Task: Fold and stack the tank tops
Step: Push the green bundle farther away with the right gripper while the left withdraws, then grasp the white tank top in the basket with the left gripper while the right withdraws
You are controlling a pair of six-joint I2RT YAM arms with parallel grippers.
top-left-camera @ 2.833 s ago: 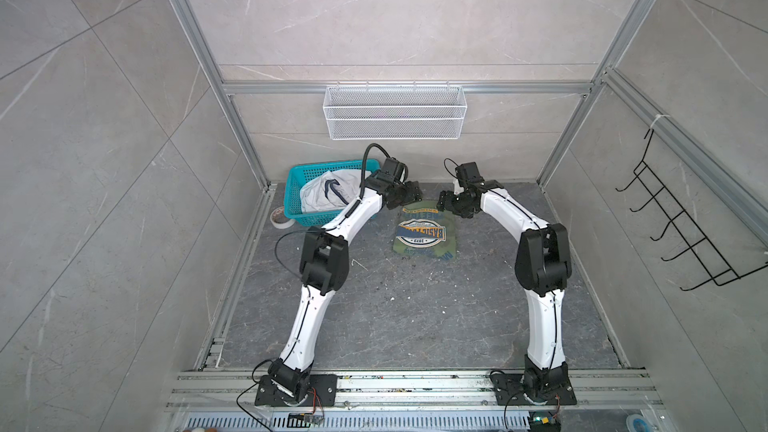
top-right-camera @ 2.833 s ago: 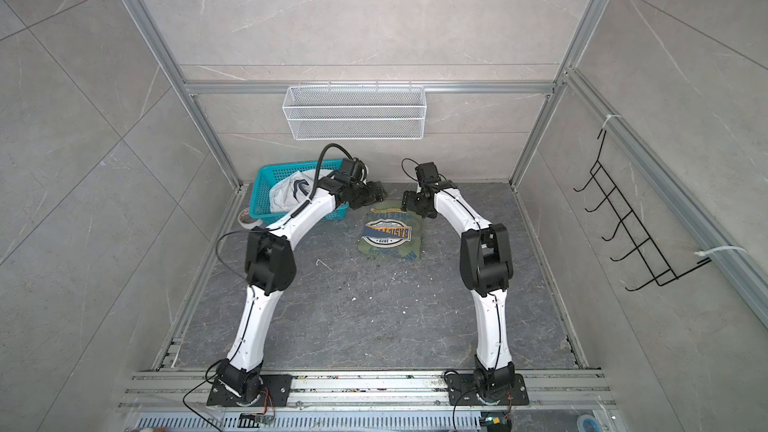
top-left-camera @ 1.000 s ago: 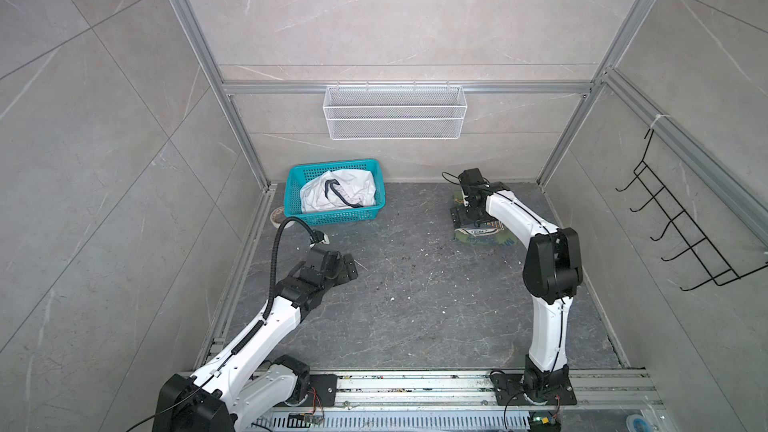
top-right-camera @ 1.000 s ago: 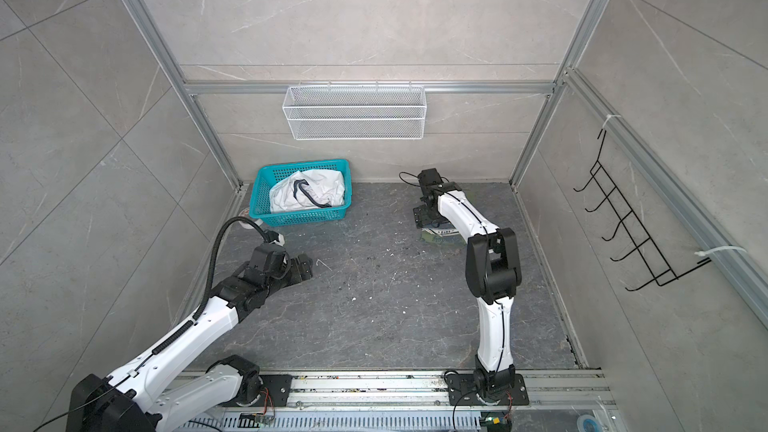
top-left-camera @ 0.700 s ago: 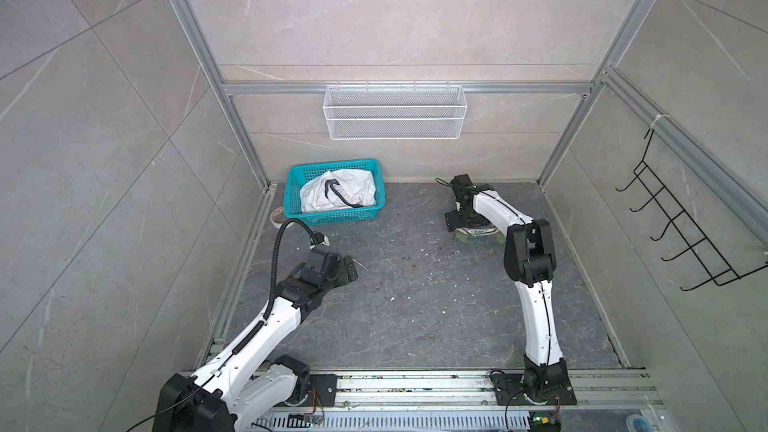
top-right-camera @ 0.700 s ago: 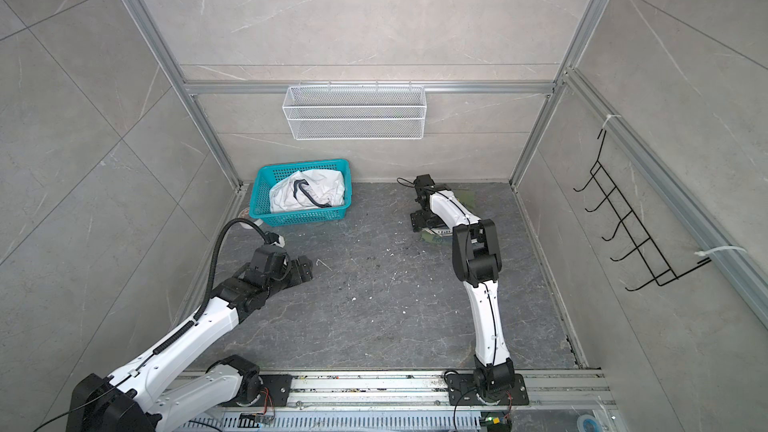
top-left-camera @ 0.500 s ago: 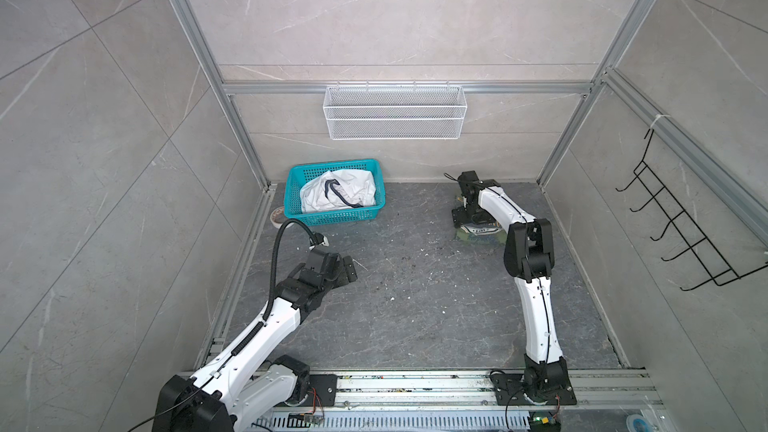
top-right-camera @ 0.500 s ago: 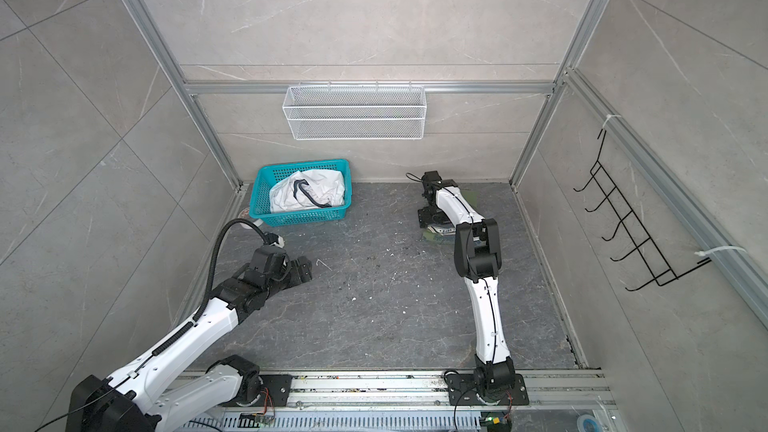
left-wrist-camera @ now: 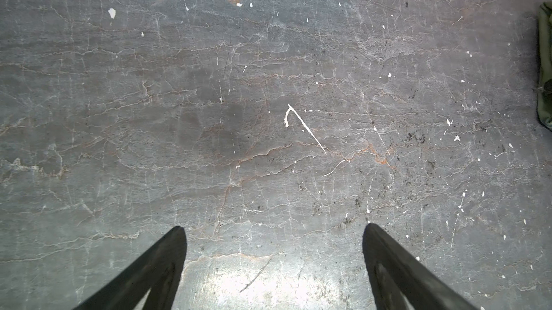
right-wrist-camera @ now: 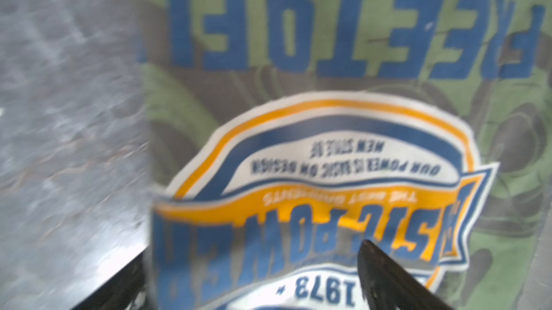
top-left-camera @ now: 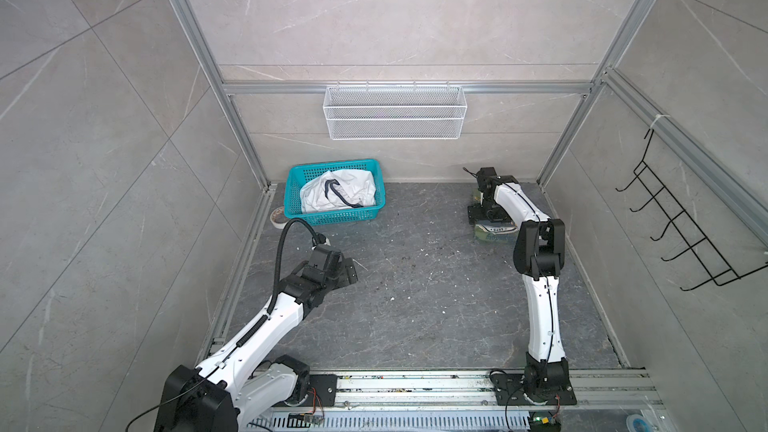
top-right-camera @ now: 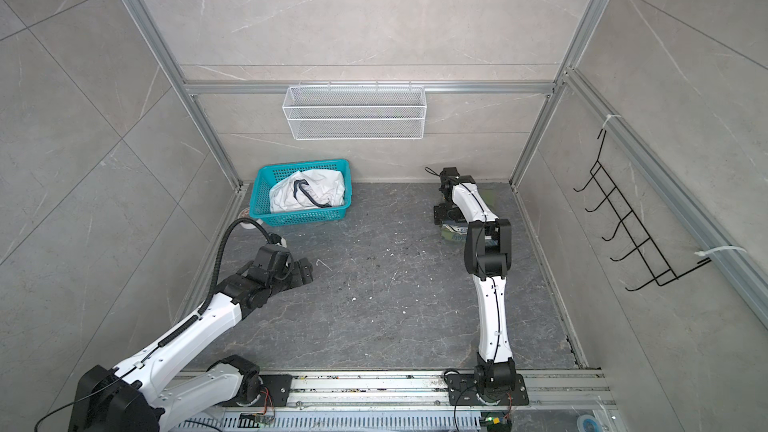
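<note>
two tops: the folded olive tank top [right-wrist-camera: 343, 84] on the floor [top-left-camera: 415, 305], far right, reads "1973" and "our power is basic on design"; the white tank top [top-left-camera: 336, 195] sits in a teal basket [top-left-camera: 332, 217]. left gripper [left-wrist-camera: 273, 234] and right gripper [right-wrist-camera: 254, 248] gape, gripping nothing.

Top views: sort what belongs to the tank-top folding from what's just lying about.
Job: olive green tank top, folded; white tank top, crumpled in the teal basket.
Lying about: tape roll; white wire shelf; black hook rack.
</note>
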